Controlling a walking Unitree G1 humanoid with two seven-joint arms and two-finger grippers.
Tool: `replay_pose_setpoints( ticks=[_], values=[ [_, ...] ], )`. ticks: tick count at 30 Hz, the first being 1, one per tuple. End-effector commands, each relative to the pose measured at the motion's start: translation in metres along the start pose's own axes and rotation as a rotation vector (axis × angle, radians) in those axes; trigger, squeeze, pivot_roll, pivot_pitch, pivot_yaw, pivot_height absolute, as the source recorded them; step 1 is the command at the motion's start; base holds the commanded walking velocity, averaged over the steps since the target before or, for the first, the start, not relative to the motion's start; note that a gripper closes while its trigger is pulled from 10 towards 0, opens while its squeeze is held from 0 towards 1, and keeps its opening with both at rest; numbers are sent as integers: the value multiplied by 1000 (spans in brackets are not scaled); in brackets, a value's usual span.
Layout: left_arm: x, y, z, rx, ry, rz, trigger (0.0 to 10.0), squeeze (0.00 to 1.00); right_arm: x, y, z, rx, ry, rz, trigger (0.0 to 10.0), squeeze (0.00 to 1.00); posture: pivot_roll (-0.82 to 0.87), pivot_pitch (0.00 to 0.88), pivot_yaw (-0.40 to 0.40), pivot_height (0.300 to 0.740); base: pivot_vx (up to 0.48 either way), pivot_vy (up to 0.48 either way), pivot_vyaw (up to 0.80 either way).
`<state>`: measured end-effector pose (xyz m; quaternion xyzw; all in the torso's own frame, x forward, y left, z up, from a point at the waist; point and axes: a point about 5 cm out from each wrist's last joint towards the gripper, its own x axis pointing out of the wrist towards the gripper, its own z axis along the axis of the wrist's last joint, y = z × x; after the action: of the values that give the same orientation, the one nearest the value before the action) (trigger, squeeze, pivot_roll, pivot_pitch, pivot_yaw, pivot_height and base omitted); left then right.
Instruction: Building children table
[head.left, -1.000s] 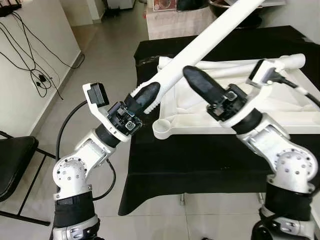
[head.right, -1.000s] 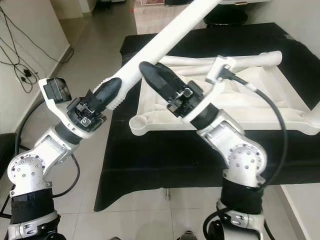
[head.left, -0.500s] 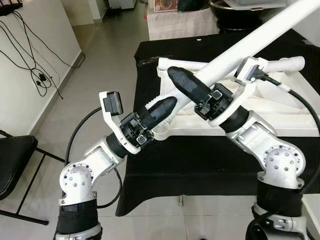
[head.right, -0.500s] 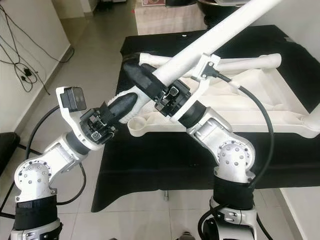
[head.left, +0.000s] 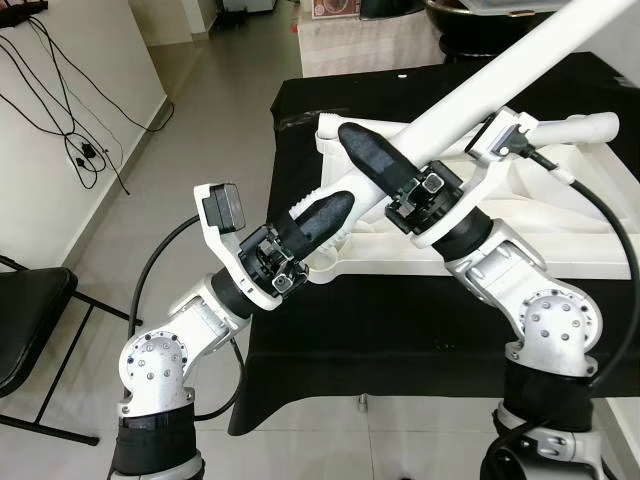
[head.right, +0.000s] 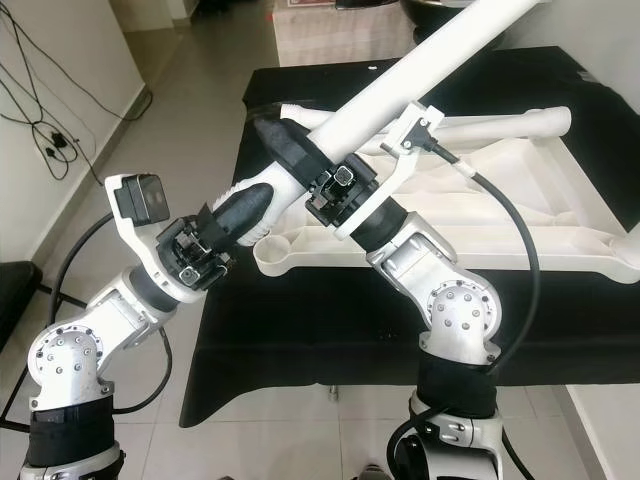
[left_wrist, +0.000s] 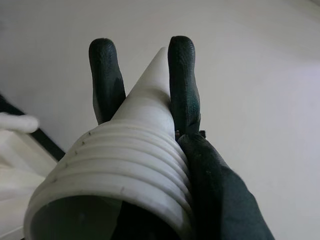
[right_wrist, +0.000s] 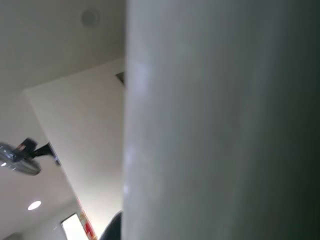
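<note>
Left eye view: the left pincer (head.left: 322, 213) pinches the ribbed low end of the long white table leg (head.left: 500, 72). That end is held high in the air, well clear of the round corner socket (head.left: 322, 266) of the upside-down white tabletop (head.left: 560, 215) on the black bench (head.left: 400, 320). The leg slants up and away to the right. The right pincer (head.left: 372, 162) is pressed around the leg a little higher up.
</note>
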<state>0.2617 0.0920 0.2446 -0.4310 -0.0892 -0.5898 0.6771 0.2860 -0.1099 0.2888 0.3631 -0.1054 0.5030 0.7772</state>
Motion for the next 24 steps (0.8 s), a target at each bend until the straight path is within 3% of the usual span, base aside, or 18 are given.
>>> replay_pose_setpoints(
  ticks=[1, 18, 19, 20, 21, 24],
  values=[
    [0, 0, -7, -25, 39, 3, 0, 0, 7, 5, -4, -1, 29, 25, 0, 0, -162, 94, 61, 740, 0, 0, 0],
    [2, 6, -5, -3, 27, 37, 0, 0, 8, 2, -6, -11, 13, -8, 0, 0, -162, 92, 66, 740, 0, 0, 0],
    [2, 7, -5, -2, 26, 48, 2706, 0, 8, 1, -5, -12, 10, -14, 0, 0, -161, 89, 65, 740, 0, 0, 0],
    [1, 8, -4, -2, 25, 54, 2706, 0, 8, 0, -5, -13, 7, -19, 0, 0, -161, 89, 65, 740, 0, 0, 0],
    [1, 9, -3, -6, 19, 57, 10000, 0, 8, -2, -4, -17, 3, -26, 0, 0, -161, 88, 64, 740, 0, 0, 0],
    [1, 9, -2, -9, 15, 57, 10000, 0, 8, -2, -3, -20, 0, -30, 0, 0, -161, 88, 64, 740, 0, 0, 0]
  ],
)
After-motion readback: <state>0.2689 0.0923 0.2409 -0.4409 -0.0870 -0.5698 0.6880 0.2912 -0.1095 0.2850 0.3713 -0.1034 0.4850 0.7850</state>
